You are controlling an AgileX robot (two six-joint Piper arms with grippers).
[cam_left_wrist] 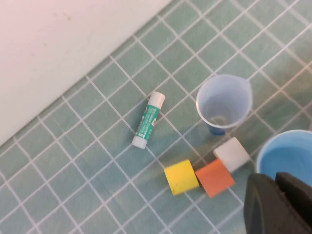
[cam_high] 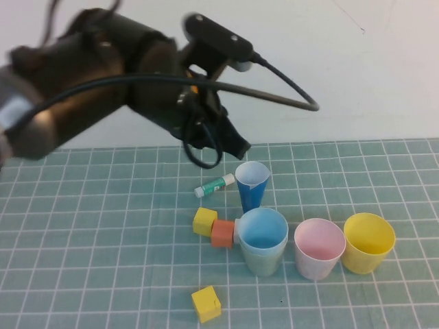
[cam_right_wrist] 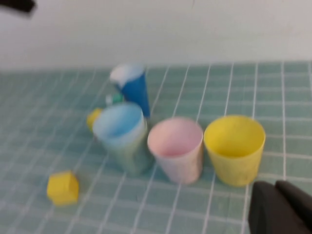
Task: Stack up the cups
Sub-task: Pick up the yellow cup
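The light blue cup [cam_high: 263,232] sits nested inside the green cup [cam_high: 263,260], upright at mid table. The pink cup [cam_high: 319,248] and the yellow cup [cam_high: 368,241] stand upright to its right, in a row. In the right wrist view the nested pair [cam_right_wrist: 122,134], the pink cup [cam_right_wrist: 175,148] and the yellow cup [cam_right_wrist: 235,148] all show. My left gripper [cam_high: 235,145] hangs raised behind the cups, shut and empty [cam_left_wrist: 275,179], with the light blue cup [cam_left_wrist: 287,153] just beyond its tips. My right gripper [cam_right_wrist: 275,189] is shut and empty, near the yellow cup, and is outside the high view.
A narrow dark blue cone cup [cam_high: 252,184] stands behind the nested pair. A glue stick [cam_high: 215,185] lies to its left. Yellow [cam_high: 204,221], orange [cam_high: 222,233] and white [cam_left_wrist: 233,154] blocks lie left of the nested pair. A yellow cube [cam_high: 206,303] lies near the front.
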